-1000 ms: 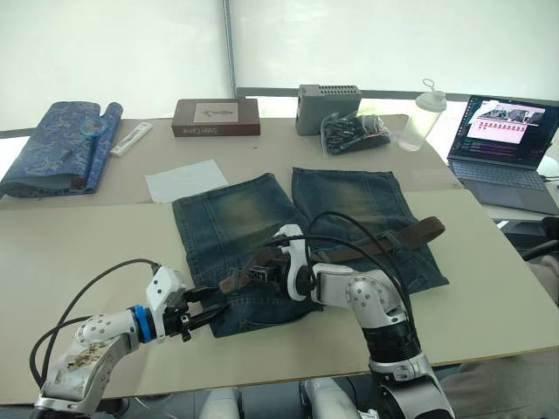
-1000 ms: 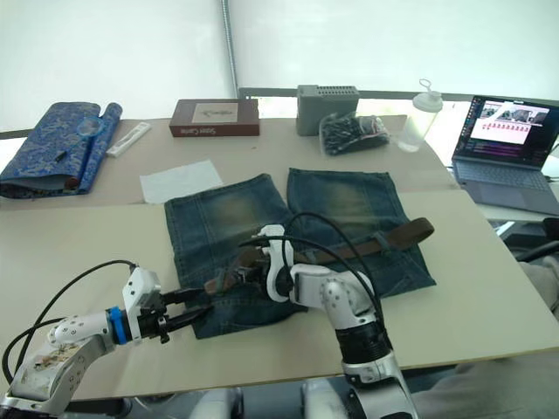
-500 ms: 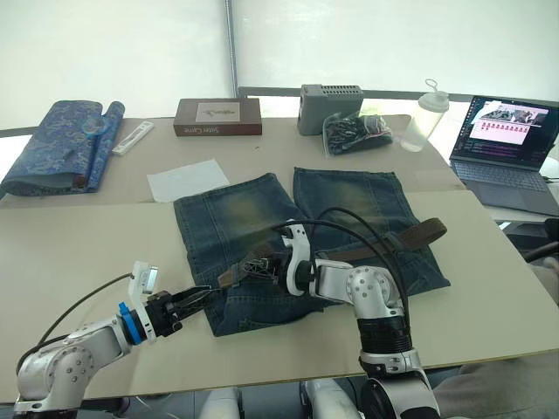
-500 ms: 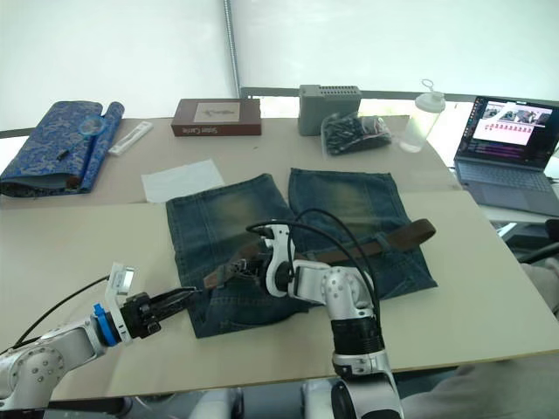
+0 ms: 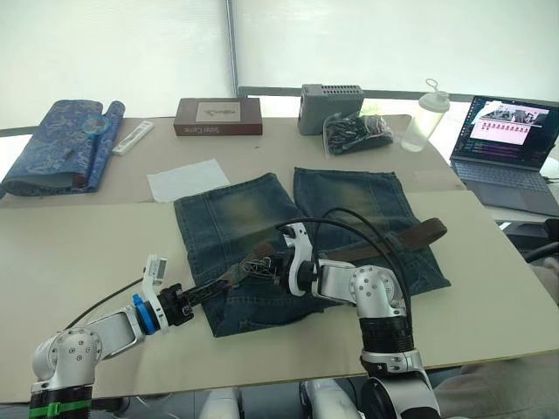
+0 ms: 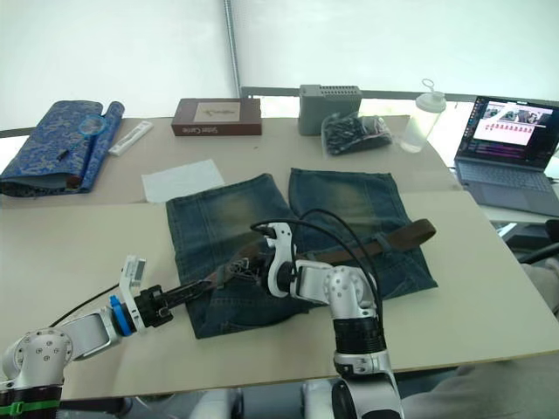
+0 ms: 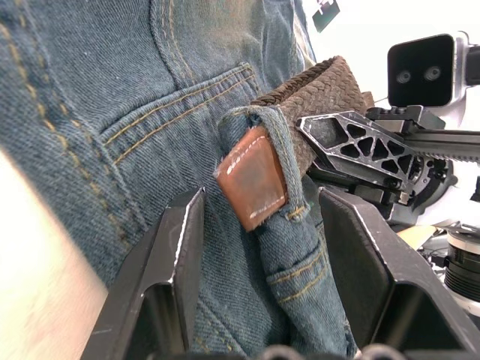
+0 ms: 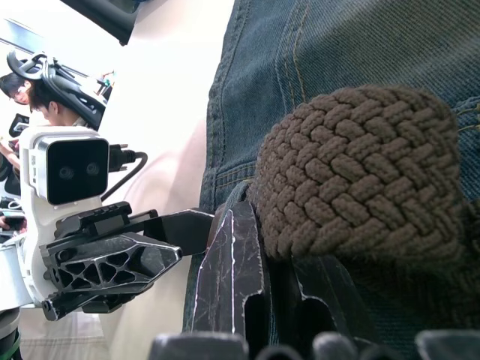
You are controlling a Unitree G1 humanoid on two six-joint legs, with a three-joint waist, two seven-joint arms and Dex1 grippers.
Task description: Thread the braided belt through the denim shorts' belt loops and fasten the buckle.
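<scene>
Looking down over our two arms, we see the denim shorts (image 5: 262, 227) lying flat on a beige table (image 5: 79, 262), waistband toward us. The braided belt (image 5: 419, 234) runs across the shorts near the waistband, one end resting past the right leg, the other reaching toward the left hip.

Our right gripper (image 5: 262, 264) is clenched on the belt just above the waistband; its wrist view shows the woven strap (image 8: 352, 172) pinched between the fingers. In the left wrist view, the belt's brown leather tip (image 7: 251, 184) pokes out through one of the belt loops (image 7: 262, 124). Our left gripper (image 5: 210, 291) hangs at that spot, fingers spread on either side of the tip without touching it.

A laptop (image 5: 507, 148) sits at the far right.
</scene>
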